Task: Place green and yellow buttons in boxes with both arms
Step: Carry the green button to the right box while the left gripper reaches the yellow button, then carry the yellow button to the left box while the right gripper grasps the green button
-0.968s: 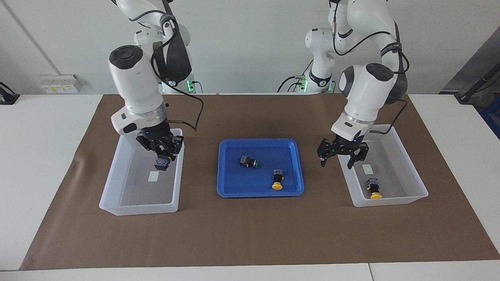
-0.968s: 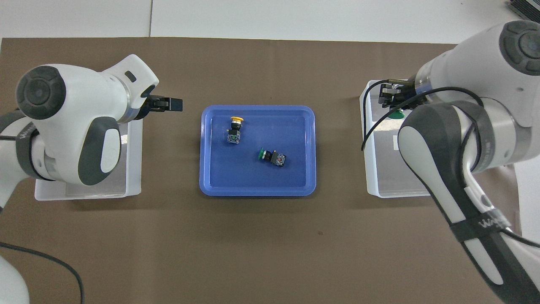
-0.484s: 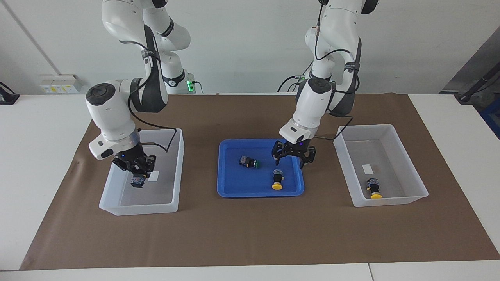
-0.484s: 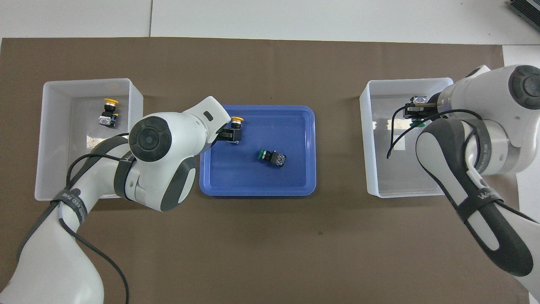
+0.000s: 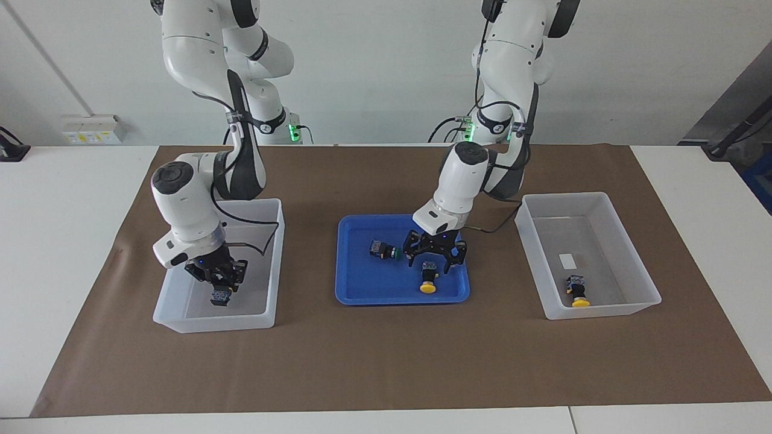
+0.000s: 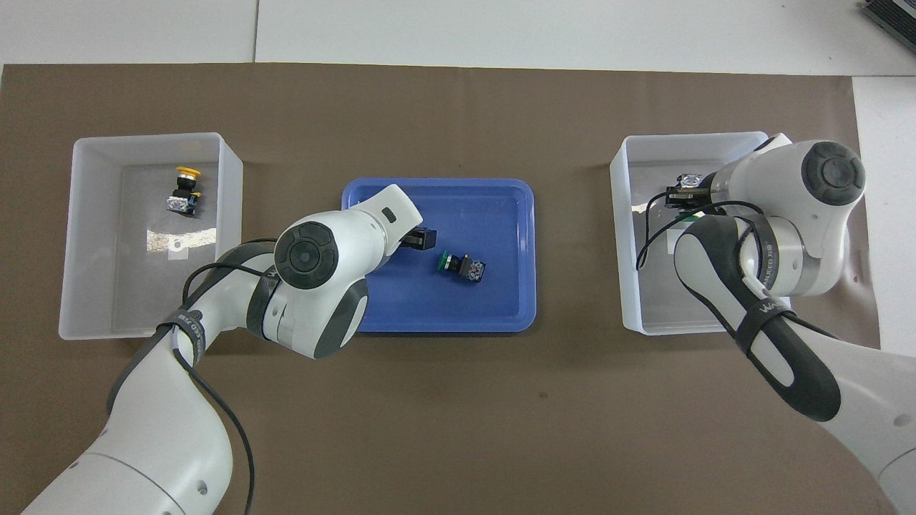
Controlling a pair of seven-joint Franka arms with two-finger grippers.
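My left gripper (image 5: 429, 265) is open, low in the blue tray (image 5: 362, 289), its fingers on either side of the body of a yellow button (image 5: 428, 283). In the overhead view the left gripper (image 6: 418, 239) covers that button. A green button (image 5: 383, 249) lies on its side in the tray beside it, and also shows in the overhead view (image 6: 461, 265). My right gripper (image 5: 219, 284) is shut on a second green button (image 5: 221, 296), low inside the box (image 5: 211, 322) at the right arm's end. A second yellow button (image 5: 578, 290) lies in the other box (image 5: 603, 310).
A brown mat (image 5: 386, 361) covers the table under the tray and both boxes. Each box has a small white label on its floor (image 5: 567, 260). The boxes stand on either side of the tray, with bare mat between them.
My left gripper has come down around the yellow button in the tray. My right gripper has sunk deeper into its box with the green button.
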